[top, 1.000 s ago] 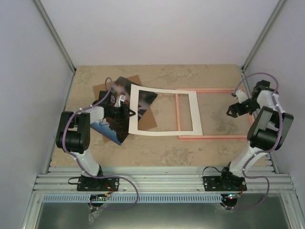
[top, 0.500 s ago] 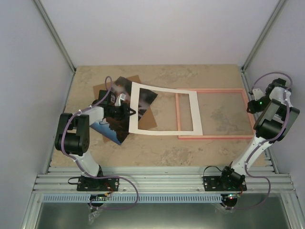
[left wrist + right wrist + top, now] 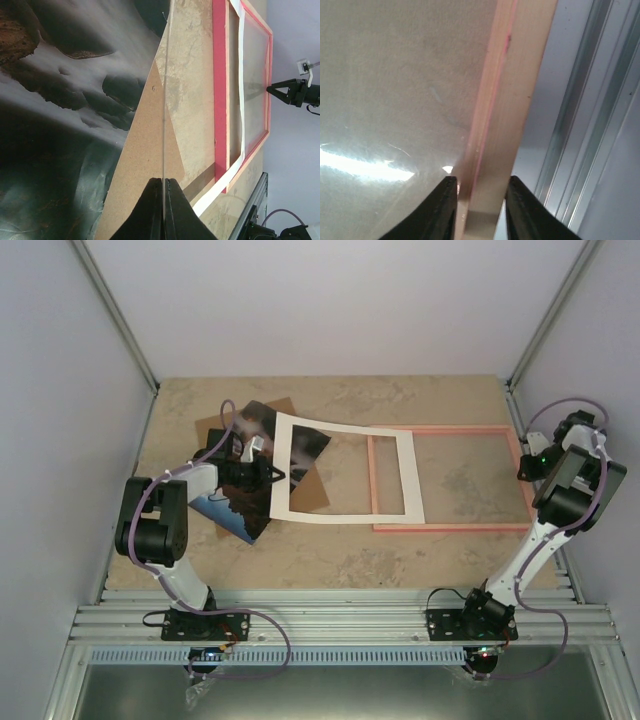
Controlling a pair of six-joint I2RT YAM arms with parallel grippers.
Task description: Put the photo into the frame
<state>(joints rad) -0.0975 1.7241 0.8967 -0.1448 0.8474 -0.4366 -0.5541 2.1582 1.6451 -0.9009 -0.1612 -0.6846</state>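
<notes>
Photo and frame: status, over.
Left claw shut on white mat's left edge. Right claw clamps thin pink frame, right rail. White mat overlaps frame's left side.

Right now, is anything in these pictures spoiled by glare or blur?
Right wrist view: a white glare streak on the glazing of the frame, everything close and soft. Left wrist view: the glossy photo is blurred. Top view: sharp, evenly lit.

The thin pink rectangular picture frame [image 3: 450, 429] lies flat on the 3 o'clock half of the beige stone-patterned table [image 3: 400, 560]. The white card mat with a cut-out window [image 3: 345, 517] lies at the centre, its 3 o'clock end over the frame's 9 o'clock end. The mat's 9 o'clock end covers part of the glossy rectangular photo [image 3: 235, 518], which lies on the brown backing board [image 3: 208, 430].
</notes>
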